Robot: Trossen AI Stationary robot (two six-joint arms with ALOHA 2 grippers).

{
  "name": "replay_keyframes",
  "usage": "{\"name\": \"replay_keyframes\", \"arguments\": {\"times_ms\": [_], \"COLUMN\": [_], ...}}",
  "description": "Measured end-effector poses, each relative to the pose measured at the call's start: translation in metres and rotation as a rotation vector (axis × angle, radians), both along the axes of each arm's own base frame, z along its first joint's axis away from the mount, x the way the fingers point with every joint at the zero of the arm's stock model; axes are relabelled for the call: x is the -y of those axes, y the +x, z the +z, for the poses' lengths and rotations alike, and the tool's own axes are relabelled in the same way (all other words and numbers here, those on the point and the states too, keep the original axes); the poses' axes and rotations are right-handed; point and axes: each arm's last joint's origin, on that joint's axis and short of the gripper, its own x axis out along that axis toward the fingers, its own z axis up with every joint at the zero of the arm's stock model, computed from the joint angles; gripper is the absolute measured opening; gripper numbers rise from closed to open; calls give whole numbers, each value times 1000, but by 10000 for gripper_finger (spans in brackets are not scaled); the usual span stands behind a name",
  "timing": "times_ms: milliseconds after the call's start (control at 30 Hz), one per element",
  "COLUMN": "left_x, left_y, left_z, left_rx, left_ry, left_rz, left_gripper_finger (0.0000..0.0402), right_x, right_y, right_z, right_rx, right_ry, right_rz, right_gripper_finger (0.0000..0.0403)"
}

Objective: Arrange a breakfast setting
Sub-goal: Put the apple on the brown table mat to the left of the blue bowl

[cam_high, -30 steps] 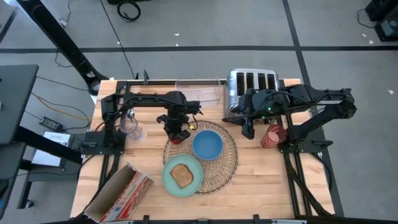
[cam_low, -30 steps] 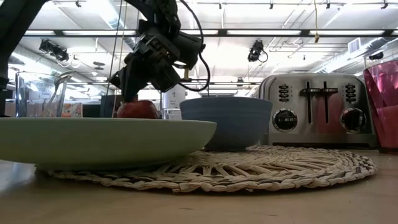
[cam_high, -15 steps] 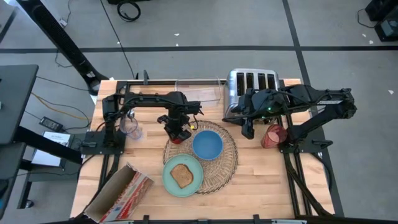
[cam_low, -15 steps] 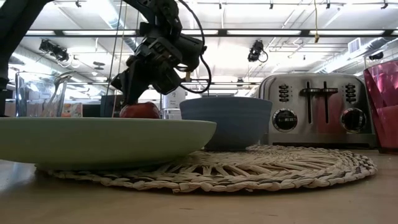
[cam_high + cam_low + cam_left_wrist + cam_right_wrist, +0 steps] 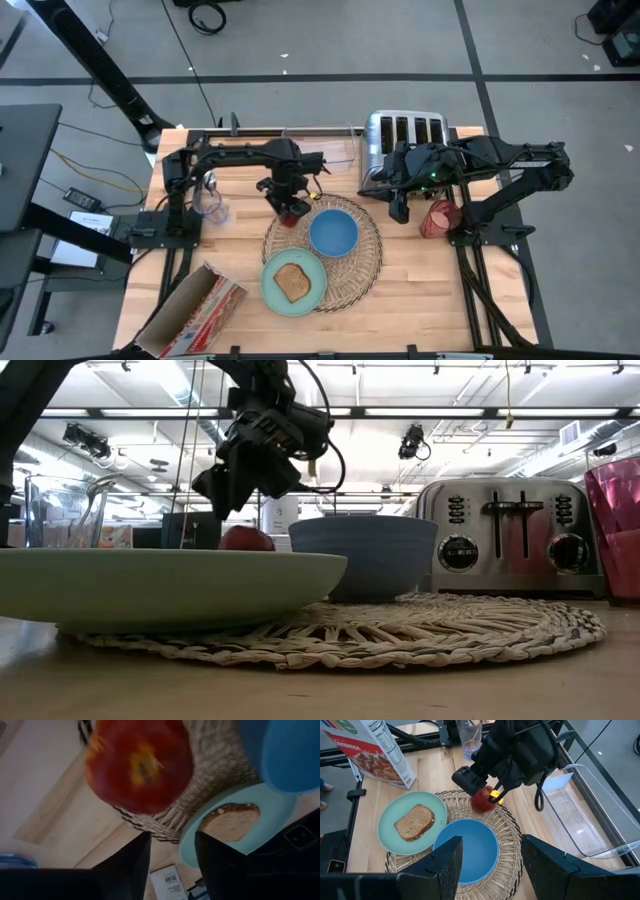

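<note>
The red apple [image 5: 482,801] rests with its underside on the far left rim of the round woven placemat [image 5: 372,252], next to the blue bowl [image 5: 333,232]. My left gripper [image 5: 172,856] hangs open just above the apple [image 5: 247,538], touching nothing. At the mat's near left, the mint-green plate [image 5: 270,272] bears the toast slice [image 5: 292,282]. The pink cup [image 5: 437,218] stands at the right by the toaster. My right gripper [image 5: 490,856] waits open, high over the mat's far right side. The small orange-handled utensil is not seen.
The chrome toaster [image 5: 405,130] stands at the far right, with a clear plastic bin [image 5: 585,815] to its left along the far edge. A clear glass [image 5: 210,205] stands left of the mat. A cereal box [image 5: 195,310] lies at the near left corner.
My left gripper has opened, let go of the apple and risen a little from it toward the far edge. The apple stays on the mat's rim and has shifted slightly toward the bowl.
</note>
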Motion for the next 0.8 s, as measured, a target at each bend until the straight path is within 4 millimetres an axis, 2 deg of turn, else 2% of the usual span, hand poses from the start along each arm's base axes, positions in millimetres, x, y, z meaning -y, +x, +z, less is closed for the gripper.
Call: {"name": "replay_keyframes", "arguments": {"times_ms": [333, 467, 667, 800], "left_x": [-3, -9, -19, -18], "left_y": [4, 7, 17, 27], "left_z": [12, 11, 18, 19], "left_rx": [46, 66, 236, 353], "left_ry": [16, 119, 213, 333], "left_rz": [-19, -32, -36, -193], "left_gripper_finger": [165, 165, 165, 165], "right_x": [0, 0, 4, 6], "right_y": [0, -1, -17, -26], "right_z": [0, 0, 0, 2], "right_rx": [-3, -10, -62, -63], "right_ry": [-17, -25, -53, -39], "right_rz": [14, 12, -41, -57], "right_gripper_finger": [208, 208, 208, 208]}}
